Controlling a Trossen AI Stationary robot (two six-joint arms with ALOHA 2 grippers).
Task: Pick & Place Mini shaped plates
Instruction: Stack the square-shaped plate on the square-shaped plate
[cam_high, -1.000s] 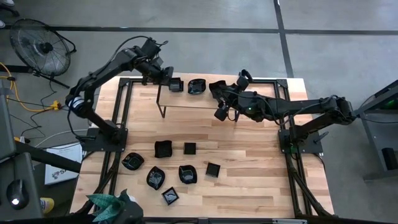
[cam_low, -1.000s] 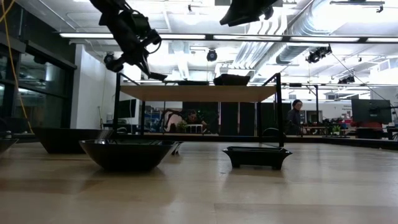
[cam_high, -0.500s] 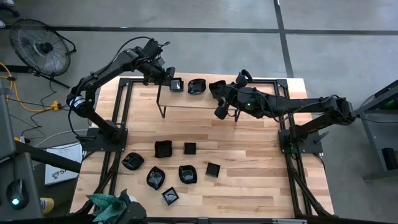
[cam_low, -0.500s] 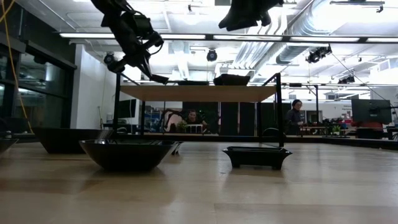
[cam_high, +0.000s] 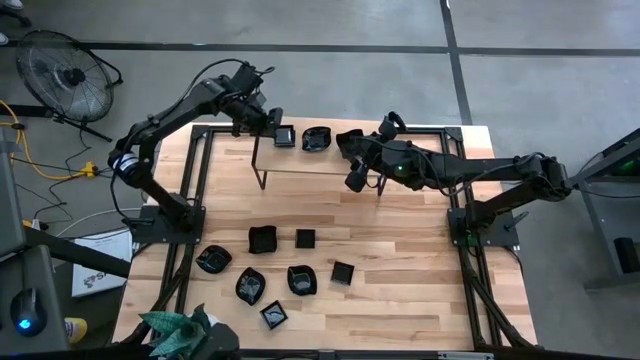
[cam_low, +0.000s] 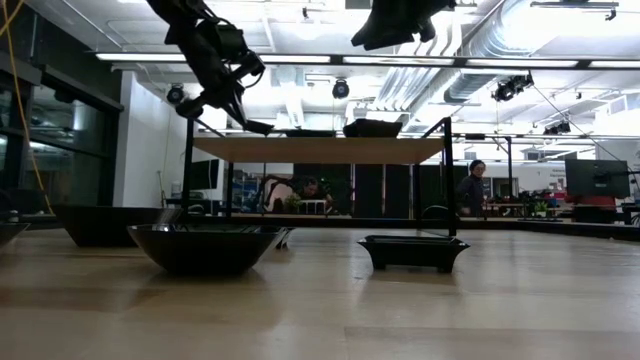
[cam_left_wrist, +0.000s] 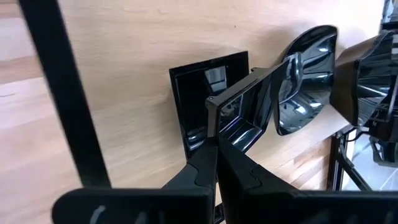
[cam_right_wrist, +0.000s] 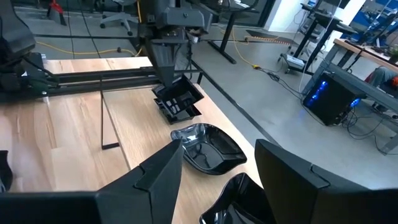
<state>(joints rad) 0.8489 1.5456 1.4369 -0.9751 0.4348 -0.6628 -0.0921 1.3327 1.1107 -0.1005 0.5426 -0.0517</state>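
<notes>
Three glossy black mini plates sit in a row on the raised wooden shelf (cam_high: 330, 168) at the table's far side. My left gripper (cam_high: 277, 129) is at the row's left end, shut on a square plate (cam_left_wrist: 252, 109) that tilts over a second square plate (cam_left_wrist: 199, 93) lying flat on the shelf. A wavy-edged plate (cam_right_wrist: 208, 148) lies to the right of those. My right gripper (cam_right_wrist: 217, 180) hovers open above the shelf's right part, over another dark plate (cam_right_wrist: 231, 199), touching nothing. Several more plates (cam_high: 262, 239) lie on the near half of the table. My left gripper pinches the tilted square plate by one rim (cam_left_wrist: 214, 115), close to a corner, between its two shut fingers (cam_left_wrist: 202, 165). The fingers come down at it from above at a slant. Whether the plate's low edge touches the plate beneath cannot be told.
The shelf stands on thin black legs (cam_high: 257, 165) with open room beneath it (cam_low: 320, 200). A green plant (cam_high: 178, 328) stands at the near left corner. A black frame rail (cam_high: 195, 175) runs along the table's sides. Bare wood lies between the shelf and the near plates.
</notes>
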